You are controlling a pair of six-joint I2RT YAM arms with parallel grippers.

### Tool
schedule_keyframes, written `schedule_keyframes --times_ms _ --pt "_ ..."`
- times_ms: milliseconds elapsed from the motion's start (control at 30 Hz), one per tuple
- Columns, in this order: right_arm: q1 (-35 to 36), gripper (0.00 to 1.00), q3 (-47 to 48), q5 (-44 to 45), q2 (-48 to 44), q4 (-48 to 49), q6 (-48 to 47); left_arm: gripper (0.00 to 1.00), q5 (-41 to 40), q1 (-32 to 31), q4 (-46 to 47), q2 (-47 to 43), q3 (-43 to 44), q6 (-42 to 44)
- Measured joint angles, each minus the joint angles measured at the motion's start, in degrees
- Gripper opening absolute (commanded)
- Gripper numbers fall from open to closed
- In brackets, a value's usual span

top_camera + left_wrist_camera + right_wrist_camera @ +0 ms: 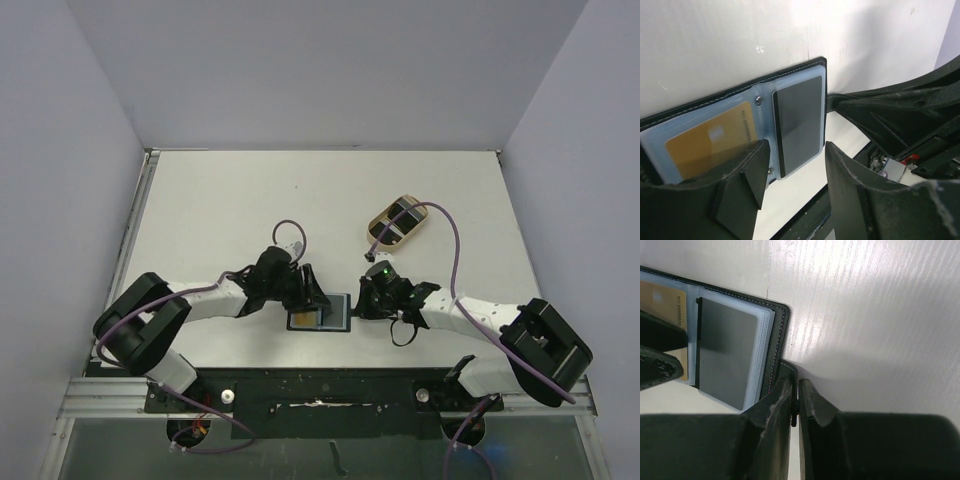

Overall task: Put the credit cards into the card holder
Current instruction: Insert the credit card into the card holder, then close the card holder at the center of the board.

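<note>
Two cards [797, 125] side by side in card holder [321, 311]; tray [421, 231] behind-right.

The holder [335, 313] is hemmed in on both sides: the left pincer [796, 165] stands over its left half with jaws apart, and the right pincer [795, 390] is clamped at its right edge. Approach is free from the far side, over bare tabletop [250, 200]; the tray [378, 222] sits well back on the right

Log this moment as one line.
left jaws: open over card holder | right jaws: shut on its edge | gold card, grey card: sleeved | tray: dark items inside
</note>
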Motion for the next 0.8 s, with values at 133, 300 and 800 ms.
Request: schedule_keyframes --times_ms 133,300,800 --pt "0.1 0.05 0.0 0.0 -0.6 0.0 0.1 0.53 -2.4 2.0 -4.8 -4.1 0.1 1.9" --pt "0.1 0.05 0.0 0.0 -0.6 0.0 0.1 0.55 -5.7 4.7 -10.6 -8.8 0.1 3.9" --pt "0.1 0.05 0.0 0.0 -0.6 0.0 0.0 0.57 -11.6 8.0 -17.7 -12.1 -1.7 6.0"
